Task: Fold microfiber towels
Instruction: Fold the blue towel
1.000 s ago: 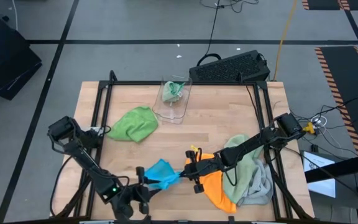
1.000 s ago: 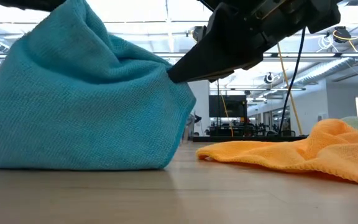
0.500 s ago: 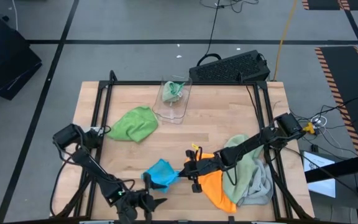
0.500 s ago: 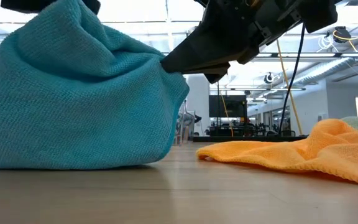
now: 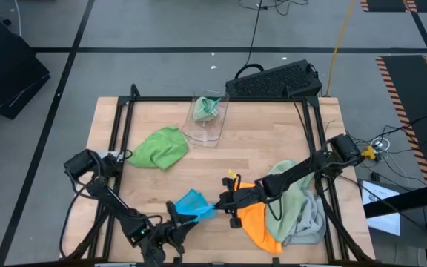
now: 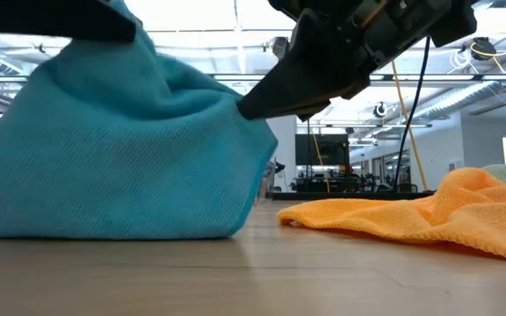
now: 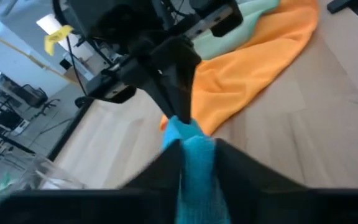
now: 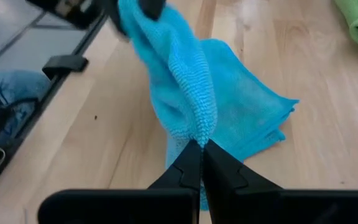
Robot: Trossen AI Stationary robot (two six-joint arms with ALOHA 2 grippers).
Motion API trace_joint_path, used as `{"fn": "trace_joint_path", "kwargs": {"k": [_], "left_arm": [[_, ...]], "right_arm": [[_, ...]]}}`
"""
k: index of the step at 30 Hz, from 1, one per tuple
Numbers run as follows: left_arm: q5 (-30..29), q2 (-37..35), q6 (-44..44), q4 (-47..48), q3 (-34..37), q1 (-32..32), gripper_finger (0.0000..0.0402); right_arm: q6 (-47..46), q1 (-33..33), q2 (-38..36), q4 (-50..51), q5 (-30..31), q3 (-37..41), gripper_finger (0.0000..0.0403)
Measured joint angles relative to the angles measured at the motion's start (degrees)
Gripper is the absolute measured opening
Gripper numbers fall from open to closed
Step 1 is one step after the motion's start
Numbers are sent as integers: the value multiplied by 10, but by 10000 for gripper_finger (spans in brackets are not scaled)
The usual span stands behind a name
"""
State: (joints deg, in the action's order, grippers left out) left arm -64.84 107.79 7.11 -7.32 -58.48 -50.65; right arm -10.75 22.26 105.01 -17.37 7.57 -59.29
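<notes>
My right pincer [image 8: 199, 148] pinches the blue towel [image 8: 216, 118] tight, and my left pincer [image 7: 197, 152] squeezes its other end, near the desk [image 5: 273, 141] front.

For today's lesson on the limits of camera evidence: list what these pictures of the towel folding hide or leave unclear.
- Low view: the blue towel fills the left and hides the table behind it; the left end effector is cut off by the top edge.
- Left wrist view: motion blur smears the fingers, so their grip on the towel is unclear.
- High view: the cloth in the bin is too small to read its fold.
- Right wrist view: blue fabric at the edge is cut off.
</notes>
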Motion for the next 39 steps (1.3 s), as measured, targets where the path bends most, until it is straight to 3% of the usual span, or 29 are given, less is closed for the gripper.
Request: {"fn": "trace_joint_path", "kwargs": {"k": [1,3,9,15,18,22,26,32,35,39], "left_arm": [[0,-6,7,13,0,0,38],[-1,-18,25,38,0,0,15],[-55,-83,-5,90,0,8,9],[-83,-155,-90,105,0,62,10],[-46,-185,-128,75,0,99,5],[46,-198,-143,30,0,127,9],[105,-183,-83,46,0,127,5],[116,-103,43,55,0,99,5],[106,-61,82,48,1,90,7],[64,-42,72,27,0,86,11]], "right_arm": [[0,-2,-4,5,0,0,0],[2,-6,-13,16,0,0,0],[45,-19,-57,43,8,0,0],[110,-43,-144,82,50,0,0],[127,-56,-196,123,64,0,0],[119,-55,-234,189,89,0,0],[78,-33,-216,206,87,2,0],[56,-1,-120,140,50,7,0],[58,2,-83,114,26,6,0],[59,-9,-71,119,29,7,0]]}}
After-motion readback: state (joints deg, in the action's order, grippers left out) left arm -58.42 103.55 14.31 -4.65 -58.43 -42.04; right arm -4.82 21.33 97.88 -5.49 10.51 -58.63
